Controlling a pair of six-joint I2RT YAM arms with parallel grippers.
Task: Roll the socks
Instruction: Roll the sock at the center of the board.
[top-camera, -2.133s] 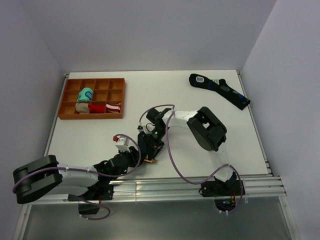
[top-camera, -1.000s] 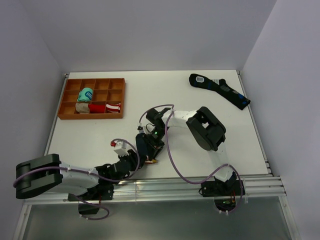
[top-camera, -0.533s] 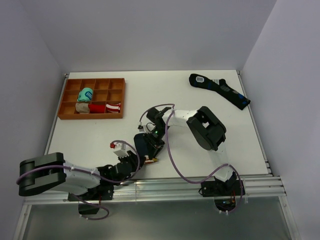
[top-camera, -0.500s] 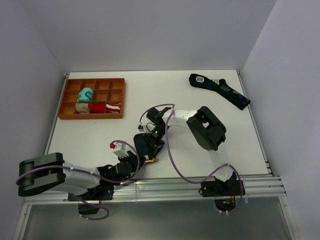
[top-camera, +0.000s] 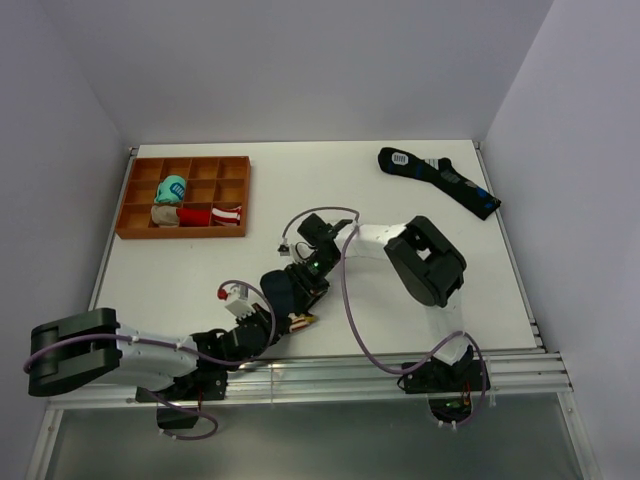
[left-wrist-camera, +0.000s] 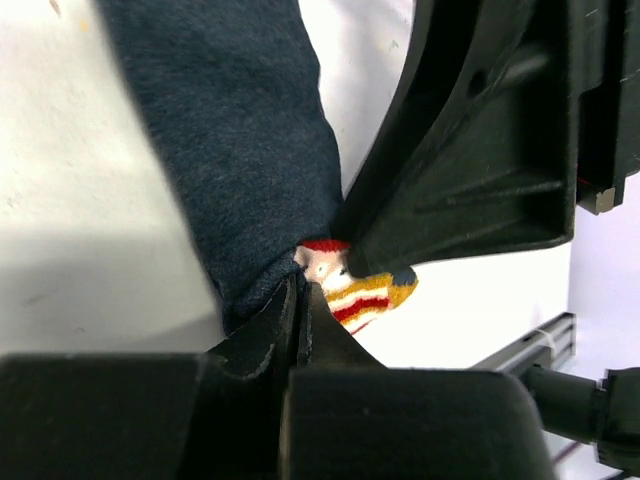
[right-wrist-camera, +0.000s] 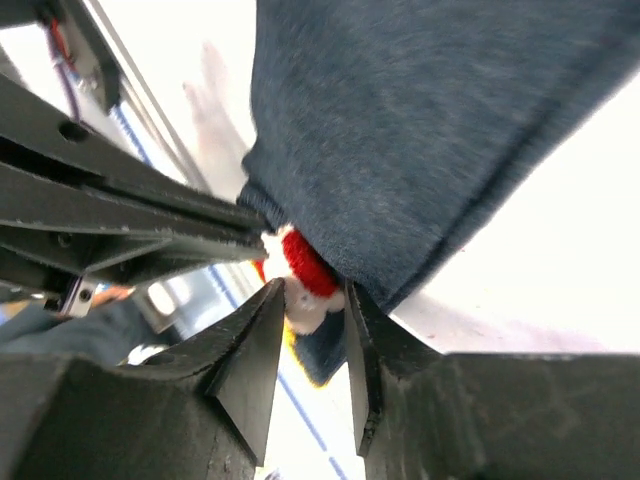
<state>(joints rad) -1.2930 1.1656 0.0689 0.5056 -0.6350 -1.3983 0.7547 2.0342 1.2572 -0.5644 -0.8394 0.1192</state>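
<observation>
My left gripper (left-wrist-camera: 303, 300) is pinched shut on the navy socks (left-wrist-camera: 240, 150), lower centre of the top view; their length runs up-left from it. My right gripper (right-wrist-camera: 310, 320) (equally near) stands partly open around the patch (left-wrist-camera: 360, 290).

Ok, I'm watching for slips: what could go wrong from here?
The left gripper pinches only the very edge of the socks, so the cloth may slip out. The right gripper, jaws apart around the patch, crowds that same end; the two could knock together.
</observation>
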